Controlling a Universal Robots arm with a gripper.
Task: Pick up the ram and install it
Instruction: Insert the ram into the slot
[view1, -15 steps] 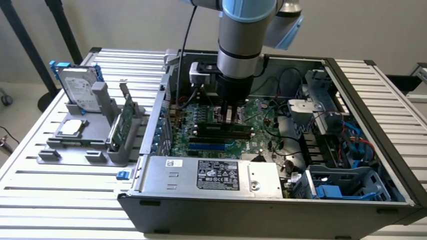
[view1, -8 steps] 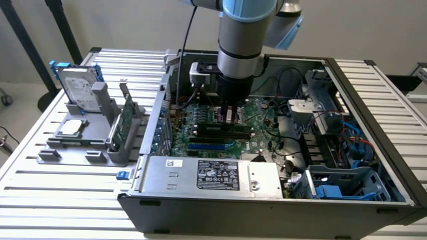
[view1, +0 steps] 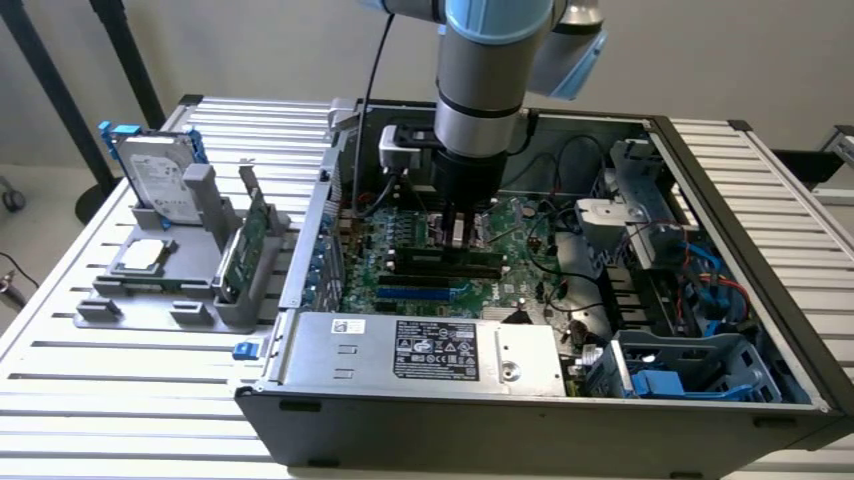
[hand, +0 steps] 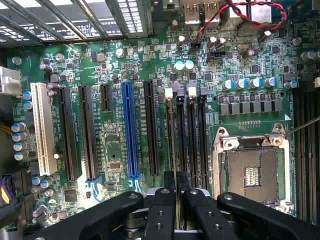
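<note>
I have the arm reaching down into the open computer case, which lies on its side on the slatted table. In the exterior view the gripper sits low over the motherboard, right above the black memory slots. In the wrist view the gripper has its two black fingers drawn almost together, and they are pinched on the ram. I see the ram edge-on as a thin dark strip running away from the fingertips. It stands on its long edge along the memory slots, between the blue expansion slot and the empty processor socket. I cannot tell whether the stick is seated in a slot or only resting on top of it.

Off to the exterior view's left, a grey parts holder stands on the table just beside the case. A hard drive stands upright at its far end, a square silver processor lies flat on it, and a green card stands on edge in it on the side nearest the case. The power supply runs along the near wall of the case.
</note>
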